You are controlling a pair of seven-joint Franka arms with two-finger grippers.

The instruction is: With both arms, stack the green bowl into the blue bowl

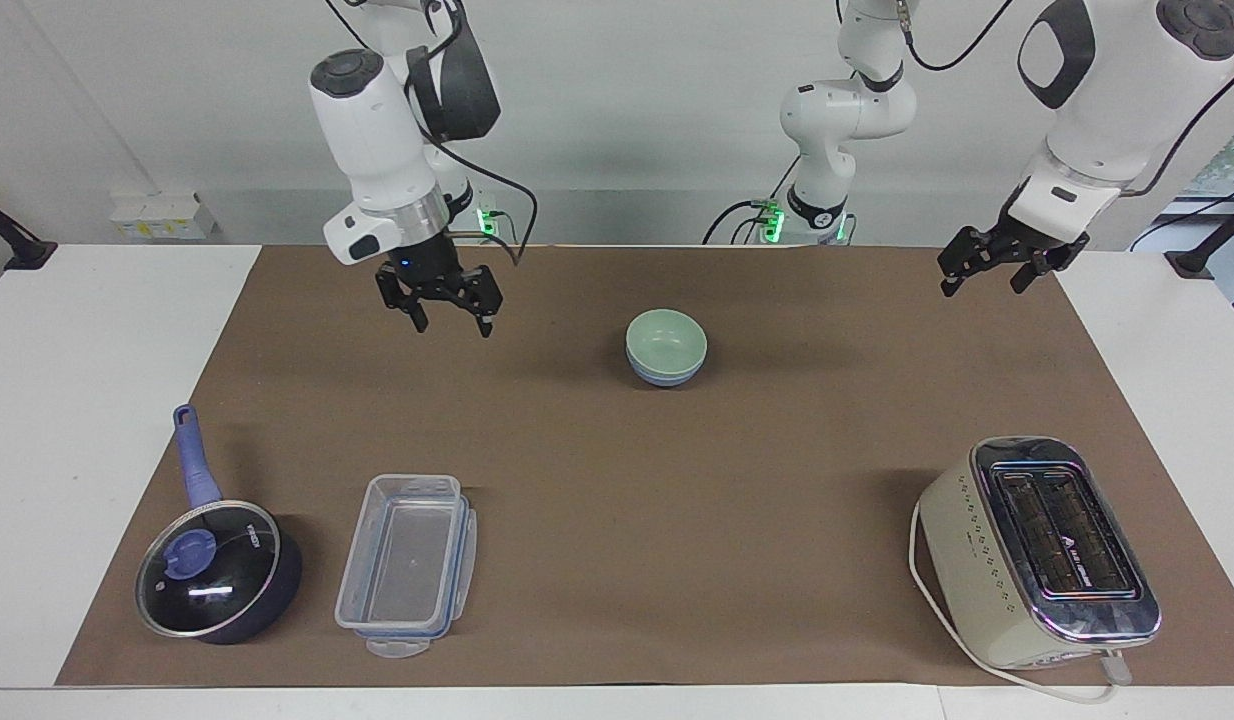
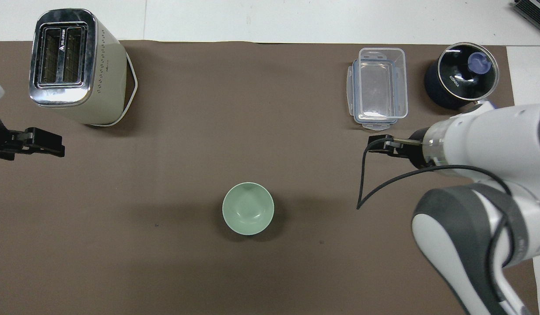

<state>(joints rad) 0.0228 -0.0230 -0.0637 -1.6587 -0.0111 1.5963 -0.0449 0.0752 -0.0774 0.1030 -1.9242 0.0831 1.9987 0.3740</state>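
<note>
The pale green bowl [image 1: 665, 340] sits nested inside the periwinkle-blue bowl [image 1: 665, 378] on the brown mat, near the robots' side at mid-table. In the overhead view only the green bowl [image 2: 248, 208] shows; the blue bowl is hidden under it. My right gripper [image 1: 452, 322] is open and empty, raised over bare mat, well apart from the bowls toward the right arm's end; it also shows in the overhead view [image 2: 378, 144]. My left gripper [image 1: 982, 285] is open and empty, and waits in the air over the mat's edge at the left arm's end [image 2: 60, 146].
A cream toaster [image 1: 1042, 550] stands far from the robots at the left arm's end. A clear plastic container [image 1: 407, 565] and a dark blue lidded saucepan [image 1: 217, 570] stand far from the robots at the right arm's end. The brown mat [image 1: 677, 480] covers the table.
</note>
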